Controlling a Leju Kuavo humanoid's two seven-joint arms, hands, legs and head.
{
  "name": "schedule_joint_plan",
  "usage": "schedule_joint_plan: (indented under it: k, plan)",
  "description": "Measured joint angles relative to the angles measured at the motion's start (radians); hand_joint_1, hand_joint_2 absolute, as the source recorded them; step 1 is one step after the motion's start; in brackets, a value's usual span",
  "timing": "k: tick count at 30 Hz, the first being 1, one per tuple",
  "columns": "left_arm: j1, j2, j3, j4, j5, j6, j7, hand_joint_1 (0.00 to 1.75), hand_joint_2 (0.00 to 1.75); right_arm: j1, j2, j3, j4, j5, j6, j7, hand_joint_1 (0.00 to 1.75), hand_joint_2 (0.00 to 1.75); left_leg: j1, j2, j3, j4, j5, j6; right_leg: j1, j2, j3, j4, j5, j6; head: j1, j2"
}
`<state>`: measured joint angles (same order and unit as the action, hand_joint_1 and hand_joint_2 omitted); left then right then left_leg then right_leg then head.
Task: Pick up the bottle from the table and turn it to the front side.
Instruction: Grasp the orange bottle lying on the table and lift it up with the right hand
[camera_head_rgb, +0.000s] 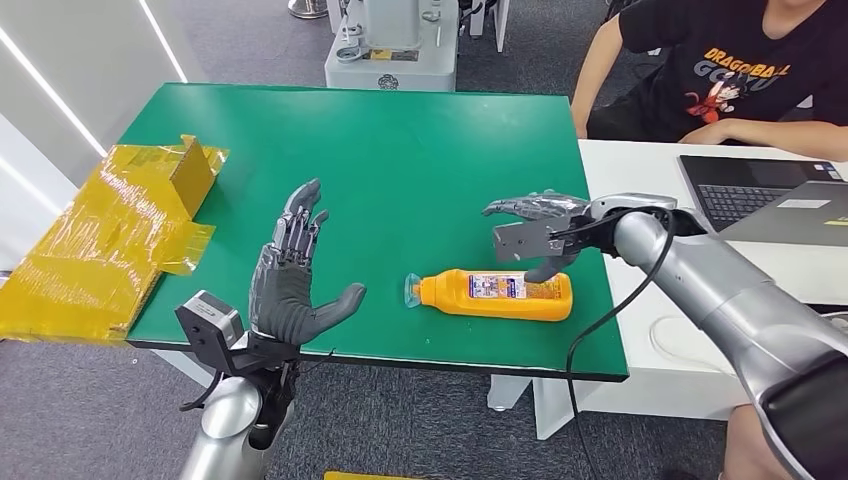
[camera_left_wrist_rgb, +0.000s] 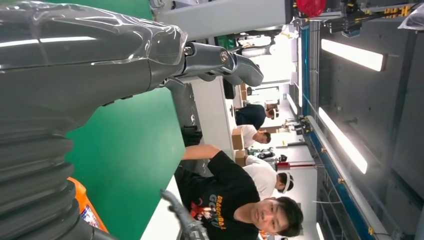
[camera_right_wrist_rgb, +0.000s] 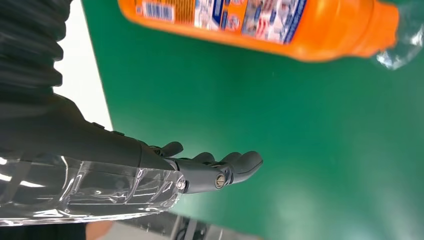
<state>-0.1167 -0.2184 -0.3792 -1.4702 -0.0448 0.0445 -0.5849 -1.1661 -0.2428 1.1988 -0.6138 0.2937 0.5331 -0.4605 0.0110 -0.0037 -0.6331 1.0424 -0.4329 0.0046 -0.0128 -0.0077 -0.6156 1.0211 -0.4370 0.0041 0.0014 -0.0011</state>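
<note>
- The orange bottle (camera_head_rgb: 495, 295) is lying on its side on the green bench (camera_head_rgb: 400, 160), near the front edge, with its clear cap (camera_head_rgb: 411, 291) pointing toward the robot's left.
- The right hand (camera_head_rgb: 535, 235) is hovering above the bottle's base half with its fingers spread; it is holding nothing, and whether its thumb is touching the bottle cannot be told from the head view.
- The left hand (camera_head_rgb: 295, 285) is standing upright over the near left part of the bench, well apart from the bottle, fingers extended and thumb out, gripping nothing.
- The right wrist view is showing what the head view is not: the bottle's label with a barcode (camera_right_wrist_rgb: 157, 10), and open green surface lying between the right hand's fingers (camera_right_wrist_rgb: 235, 167) and the bottle (camera_right_wrist_rgb: 260, 25).
- The left wrist view is showing the thick grey thumb (camera_left_wrist_rgb: 225, 60) held out empty, a slice of the bottle (camera_left_wrist_rgb: 85, 210), and several people sitting further back in the room under long ceiling lights.
- A flattened box wrapped in yellow tape (camera_head_rgb: 110, 235) is overhanging the bench's left edge.
- A white table (camera_head_rgb: 650, 170) is adjoining the bench on the right, carrying a laptop (camera_head_rgb: 765, 195); a person in a black printed T-shirt (camera_head_rgb: 735, 70) is sitting behind it.
- Grey carpet is covering the floor, and a grey machine base (camera_head_rgb: 390, 45) is standing beyond the bench.
</note>
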Motion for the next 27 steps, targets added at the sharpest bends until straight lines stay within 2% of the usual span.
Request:
schedule_joint_plan:
  k: [5, 12, 17, 27]
  plan:
    - [-0.002, 0.004, 0.000, 0.000, 0.001, 0.002, 0.009, 0.00, 1.75, 0.014, 0.025, 0.039, 0.067, 0.007, -0.011, 0.007, 0.00, 1.75, 0.000, 0.000, 0.000, 0.000, 0.000, 0.000, 0.000, 0.001, 0.000, -0.001, 0.000, 0.000, 0.000, 0.000]
    - [-0.016, 0.004, -0.005, -0.001, 0.010, 0.010, 0.045, 0.00, 1.75, 0.094, 0.055, 0.081, 0.136, 0.041, -0.096, 0.027, 0.00, 1.75, 0.000, 0.000, 0.000, 0.000, 0.000, 0.000, 0.000, 0.001, 0.000, -0.001, 0.000, 0.000, 0.000, 0.000]
    - [-0.017, 0.004, -0.012, -0.002, 0.014, 0.010, 0.059, 0.00, 1.75, 0.129, 0.052, 0.099, 0.158, 0.061, -0.111, 0.046, 0.00, 1.75, -0.001, 0.000, 0.000, 0.000, 0.000, 0.000, 0.000, 0.001, 0.000, -0.001, 0.000, 0.000, 0.000, 0.000]
    - [-0.017, 0.004, -0.014, -0.002, 0.014, 0.008, 0.062, 0.00, 1.75, 0.135, 0.044, 0.111, 0.168, 0.066, -0.127, 0.056, 0.00, 1.75, 0.000, 0.001, 0.000, 0.000, 0.000, 0.000, 0.000, 0.001, 0.000, -0.001, 0.000, 0.000, 0.000, 0.000]
